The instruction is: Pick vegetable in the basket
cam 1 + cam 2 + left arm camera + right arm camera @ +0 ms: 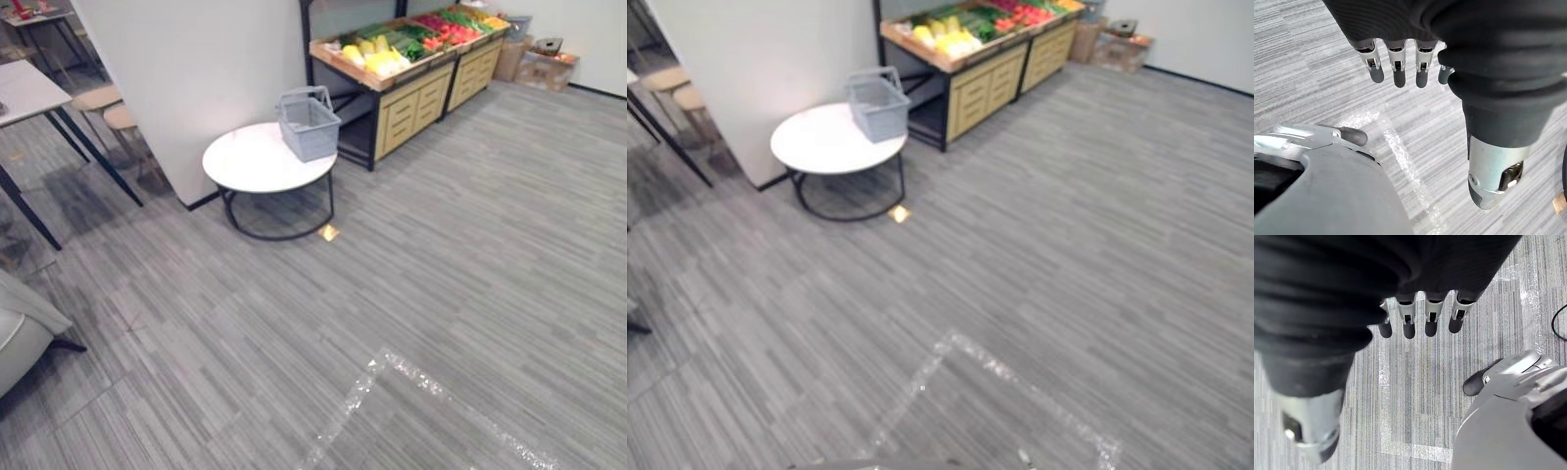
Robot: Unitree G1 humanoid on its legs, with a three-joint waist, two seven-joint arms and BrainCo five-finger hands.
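Vegetables (402, 44) are lying heaped in the tilted tray on top of a wooden stand (421, 98) against the far wall. Yellow ones are sitting at the tray's near end, green ones along its middle and red ones toward its far end. The grey basket (309, 125) is standing upright on a round white table (250, 162), at the table's edge closest to the stand, with its handles raised; whether anything is lying inside it I cannot tell. The table is standing just beside a white partition (186, 69), and cardboard boxes (544, 64) are sitting on the floor (470, 255) past the stand's far end.

Both of the 2 hands are hanging well apart from the table and the stand, over bare grey floor. The left hand (1399, 58) is dangling with its fingers straight and loose, thumb held apart, grasping nothing. The right hand (1409, 316) is hanging the same way, fingers released and pointing down at the floor, nothing between them. A strip of shiny tape (421, 382) is running across the floor beneath them.
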